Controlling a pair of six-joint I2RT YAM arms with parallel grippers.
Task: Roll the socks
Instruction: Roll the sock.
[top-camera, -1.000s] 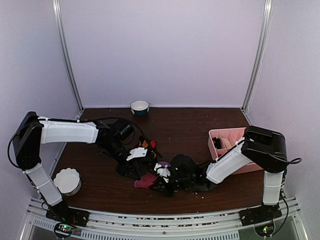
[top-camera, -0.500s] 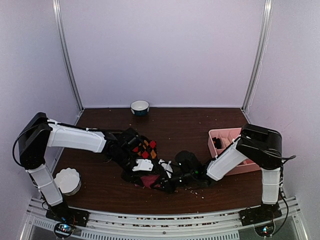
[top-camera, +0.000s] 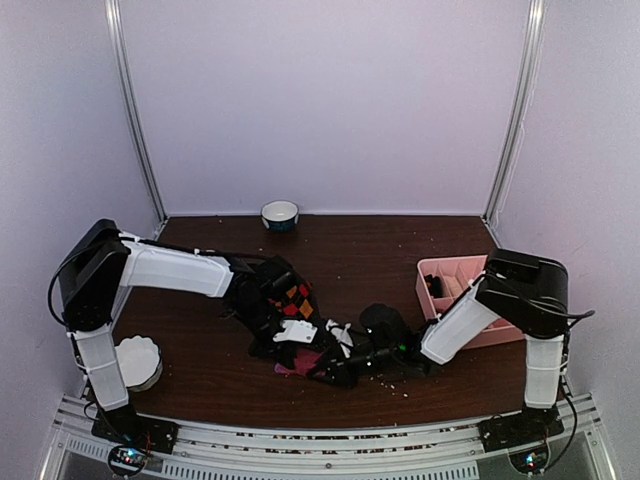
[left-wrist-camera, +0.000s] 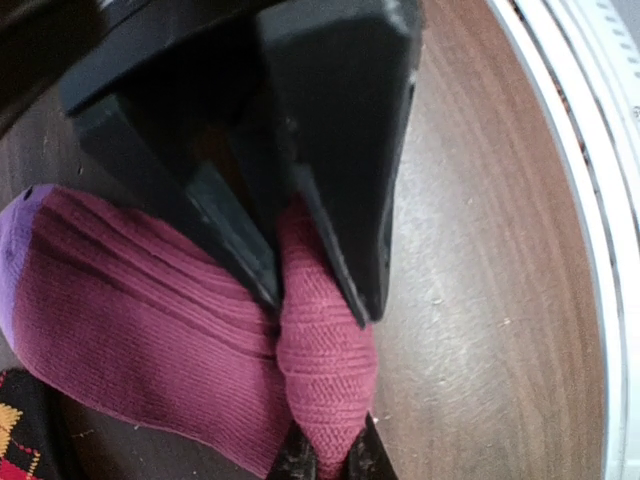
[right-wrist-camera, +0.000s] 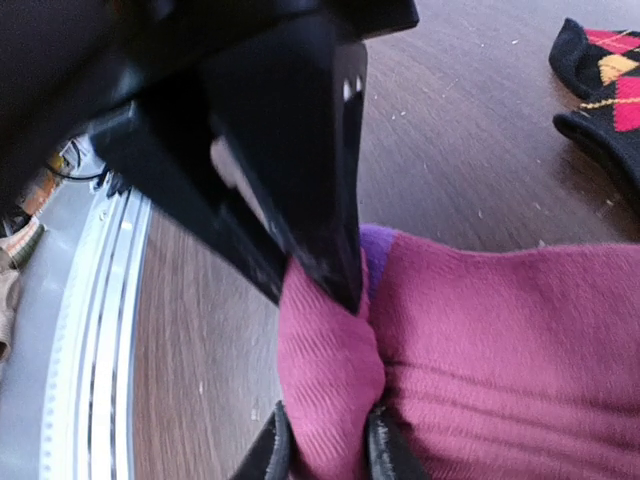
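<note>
Here, left claw (left-wrist-camera: 316, 300) and right claw (right-wrist-camera: 315, 293) pinch the magenta sock (left-wrist-camera: 130, 330) — pink bin (top-camera: 446, 263) holds something dark (top-camera: 435, 285), perhaps.

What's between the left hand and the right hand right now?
Only a pinched-up fold of the magenta sock. The left hand grips one end of it, and the right hand grips the other. Both wrist views show it.

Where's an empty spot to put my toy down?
Bare wood lies between the small bowl and the pink bin, and between the white dish and the magenta sock. It's crowded in front, where the left tool and right tool pinch that sock.
</note>
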